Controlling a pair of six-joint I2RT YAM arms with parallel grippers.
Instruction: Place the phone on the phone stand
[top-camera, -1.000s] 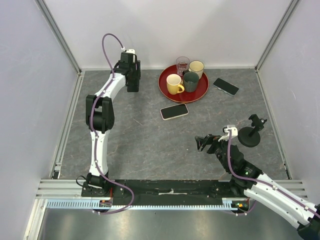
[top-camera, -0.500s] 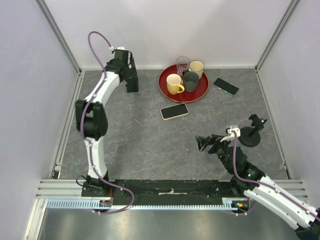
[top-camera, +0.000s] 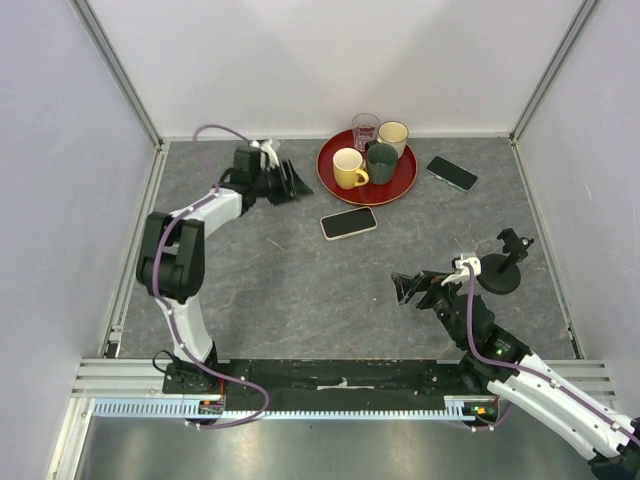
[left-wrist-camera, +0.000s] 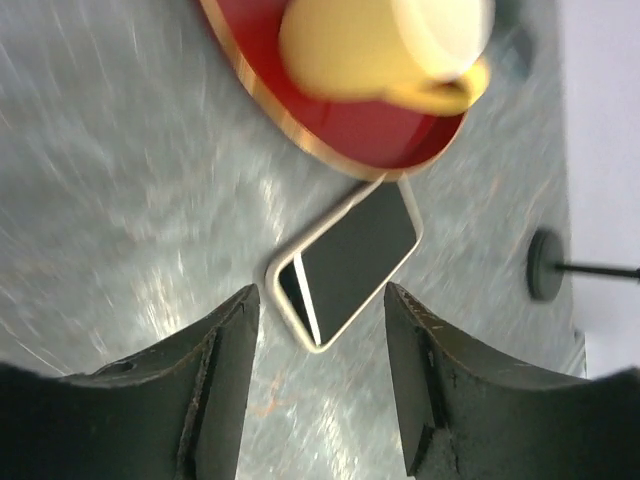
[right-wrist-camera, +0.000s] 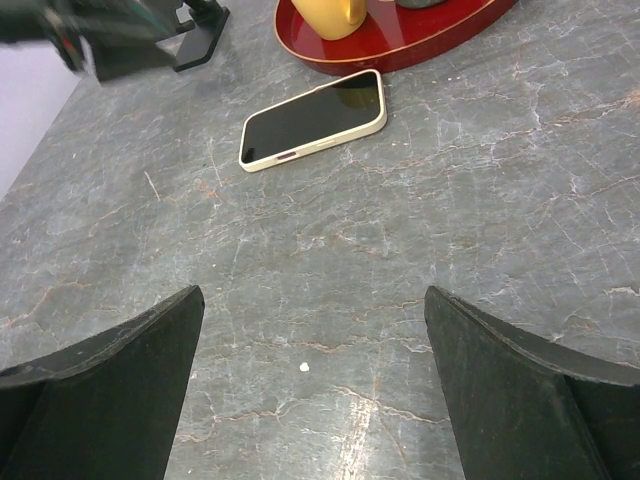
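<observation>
A phone in a cream case (top-camera: 349, 222) lies flat, screen up, in front of the red tray; it also shows in the left wrist view (left-wrist-camera: 350, 260) and the right wrist view (right-wrist-camera: 313, 120). The black phone stand (top-camera: 500, 270) stands at the right, its round base also in the left wrist view (left-wrist-camera: 545, 265). My left gripper (top-camera: 290, 182) is open and empty, left of the tray, apart from the phone, which shows between its fingers (left-wrist-camera: 225, 380). My right gripper (top-camera: 410, 287) is open and empty, left of the stand, over bare table (right-wrist-camera: 312, 295).
A red tray (top-camera: 400, 185) at the back holds a yellow mug (top-camera: 348, 168), a dark mug, a cream mug and a glass. A second, dark phone (top-camera: 452, 172) lies right of the tray. White walls close in the table on three sides.
My left arm has swung down from the back wall and turned its gripper right, toward the tray and cream phone. The right arm has barely moved.
</observation>
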